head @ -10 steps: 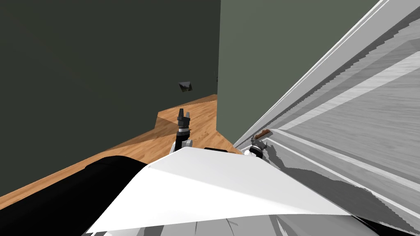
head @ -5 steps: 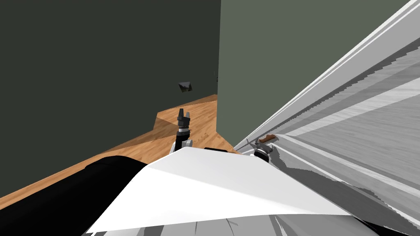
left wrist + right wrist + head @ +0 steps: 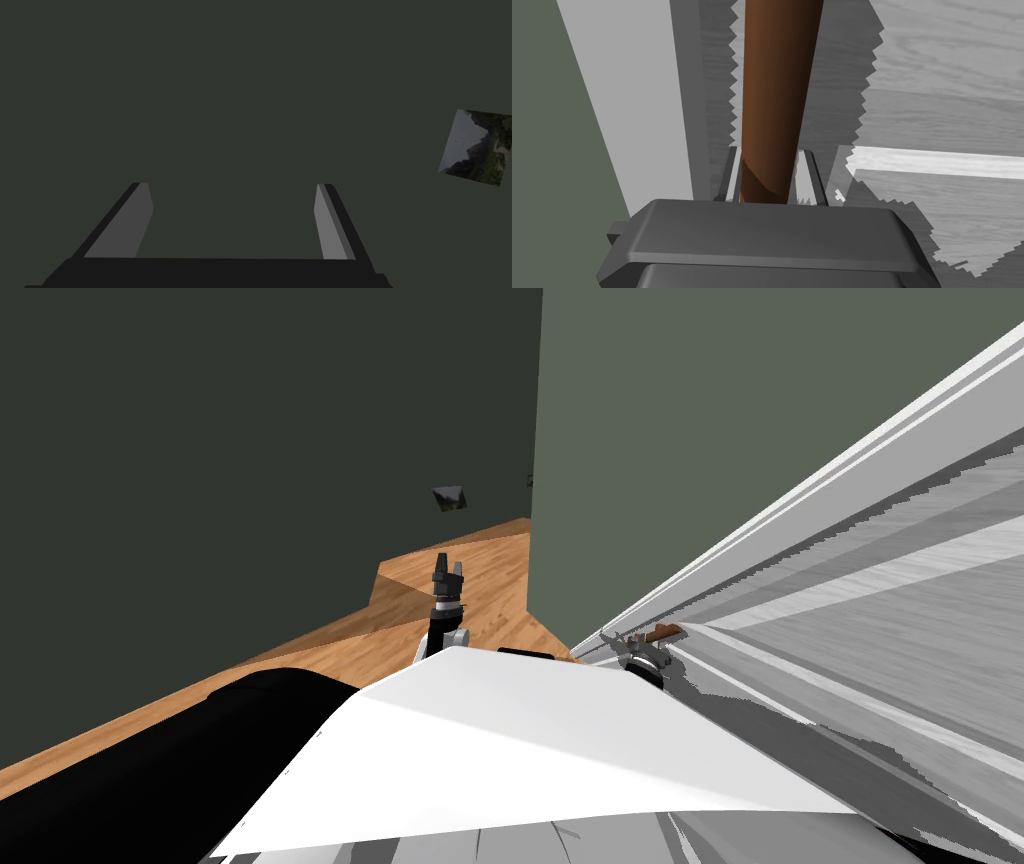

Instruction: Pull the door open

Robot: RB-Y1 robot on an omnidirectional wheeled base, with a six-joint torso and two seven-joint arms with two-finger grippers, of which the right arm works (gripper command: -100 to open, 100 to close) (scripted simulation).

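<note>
Two claws showed in the head view. Just right of centre, the right claw (image 3: pixel 622 641) was clamped on the brown handle (image 3: pixel 664 634) of a grey door (image 3: pixel 860 618). The door filled the right side of that view, slanting from the lower middle up to the upper right corner. A pale frame (image 3: pixel 800 483) ran along its upper edge, with a green wall (image 3: pixel 650 428) beyond.

In the right wrist view, the two thin fingers (image 3: pixel 804 172) pressed either side of the handle close to the claw's dark body. The handle was a smooth, round bar that ran on away from the claw across the door's wood-grain panels.

The left claw (image 3: pixel 448 566) hung idle at the centre of the head view, above the wooden floor (image 3: pixel 480 588). Its fingers stood apart and held nothing.

The door looked rigid and panelled, probably fairly heavy, and it would likely swing on its hinges in an arc rather than come straight back. The handle looked stiff, so it was the sensible place to hold, seated deep between the fingers as it was. Its smooth, round surface might let the thin blades slide along it or twist off. A steady pull that followed the door's arc would likely suit better than a jerk. How far the door stood from its frame could not be told.
</note>
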